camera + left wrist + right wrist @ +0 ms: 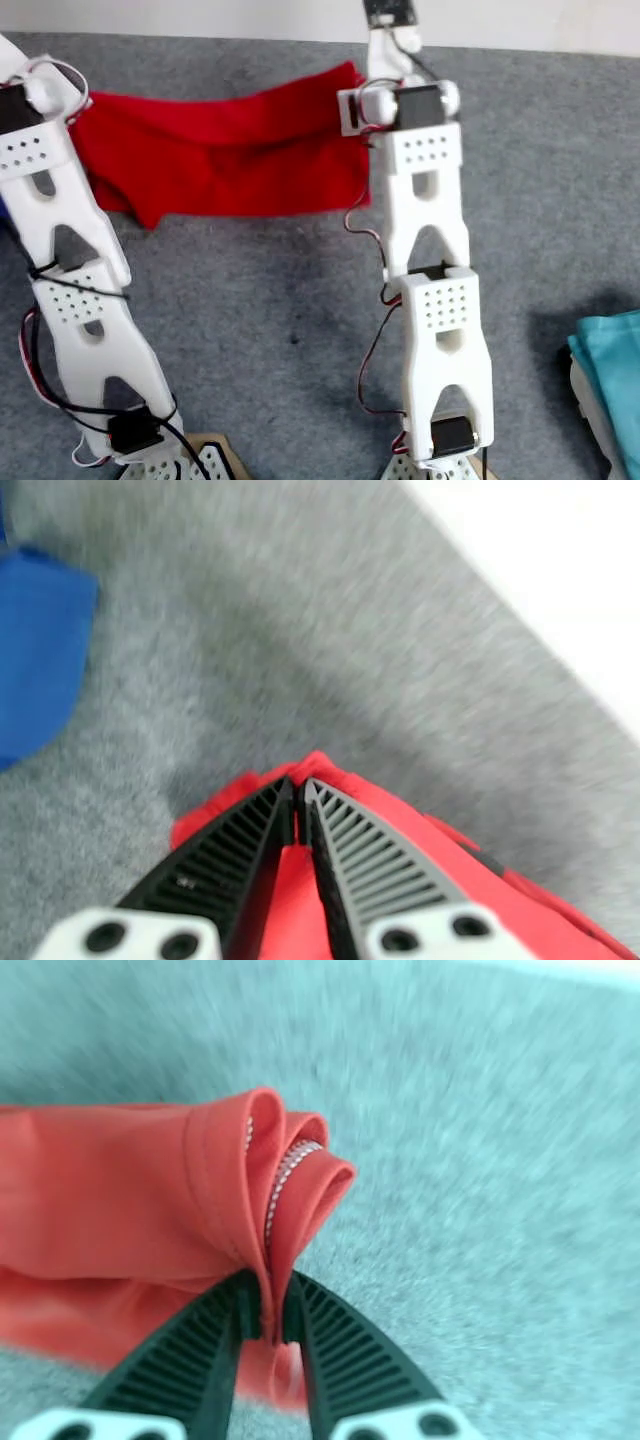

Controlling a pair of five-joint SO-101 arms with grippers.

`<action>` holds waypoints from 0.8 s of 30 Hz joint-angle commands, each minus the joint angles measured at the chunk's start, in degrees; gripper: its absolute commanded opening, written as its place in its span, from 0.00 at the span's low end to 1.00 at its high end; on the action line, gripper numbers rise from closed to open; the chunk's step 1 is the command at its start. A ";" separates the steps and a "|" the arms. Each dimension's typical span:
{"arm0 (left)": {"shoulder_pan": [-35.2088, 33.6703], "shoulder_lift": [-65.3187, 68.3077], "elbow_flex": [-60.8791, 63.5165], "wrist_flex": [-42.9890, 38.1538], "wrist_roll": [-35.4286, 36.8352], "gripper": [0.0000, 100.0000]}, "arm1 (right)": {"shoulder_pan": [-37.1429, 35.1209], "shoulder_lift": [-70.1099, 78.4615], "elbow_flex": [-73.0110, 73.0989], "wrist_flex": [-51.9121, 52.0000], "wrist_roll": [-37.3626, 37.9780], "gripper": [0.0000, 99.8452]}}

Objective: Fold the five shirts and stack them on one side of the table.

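Here, red shirt (220, 165) stretched across the far side of the grey bench (280, 320); left tool (298, 798) clamped on one end, right tool (266, 1310) pinching the folded hem at the other; teal shirt (612, 380) lies near the right edge

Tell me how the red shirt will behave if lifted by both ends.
Likely floppy: the red shirt lies wrinkled and creased, so its middle would probably sag. Probably light: the left gripper and right gripper each hold it by a thin pinch. The layered hem in the right gripper may slip apart.
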 commanded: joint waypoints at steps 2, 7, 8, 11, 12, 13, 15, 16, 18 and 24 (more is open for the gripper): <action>0.92 -12.62 -2.07 1.14 0.53 0.01 | 3.30 -6.29 -7.78 2.86 2.55 0.01; -0.84 -17.10 -2.07 2.55 0.62 0.01 | 6.11 -13.58 0.40 2.77 2.46 0.01; -1.45 -17.63 -2.07 2.55 0.79 0.01 | 6.64 -14.73 1.19 2.77 2.29 0.01; -2.95 -19.47 -2.15 2.11 1.05 0.01 | 7.87 -19.03 1.71 2.77 2.46 0.01; -3.30 -20.44 -2.15 1.85 1.05 0.01 | 7.96 -20.44 1.71 2.77 2.55 0.01; -3.56 -21.23 -2.15 1.05 1.05 0.01 | 7.96 -22.11 1.89 2.77 2.55 0.01; -3.82 -22.99 -2.15 -0.62 1.14 0.01 | 7.87 -25.27 2.15 2.86 3.60 0.01; -4.26 -23.78 -2.15 -1.41 1.41 0.01 | 7.69 -26.68 2.15 2.86 5.19 0.01; -4.97 -25.98 -2.24 -2.46 4.13 0.01 | 6.81 -29.32 1.89 2.77 8.00 0.01; -6.73 -33.54 -2.15 -3.16 6.24 0.01 | 4.79 -37.58 2.24 2.86 12.75 0.01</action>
